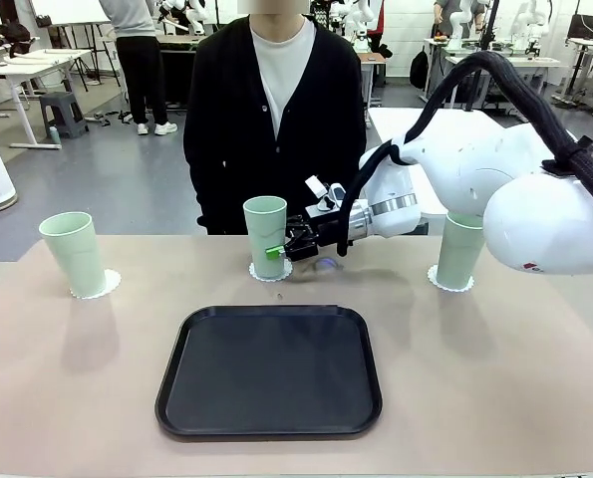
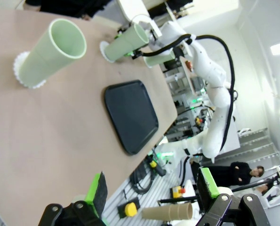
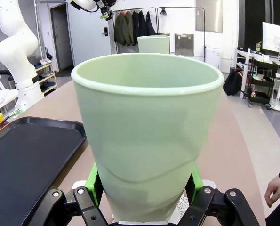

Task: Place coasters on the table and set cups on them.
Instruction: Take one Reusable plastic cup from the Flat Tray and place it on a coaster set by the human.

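Note:
Three mint-green cups stand on the tan table, each on a white scalloped coaster. The left cup rests on its coaster, and the right cup on its coaster. My right gripper is shut on the middle cup, low on its wall, with the cup's base on its coaster. In the right wrist view the green pads press the cup, whose wall is dented. My left gripper hangs open off the table's edge, far from the cups.
A black tray lies in the middle of the table's near half, just in front of the held cup. A person in a black cardigan stands behind the far edge, one hand beside the table.

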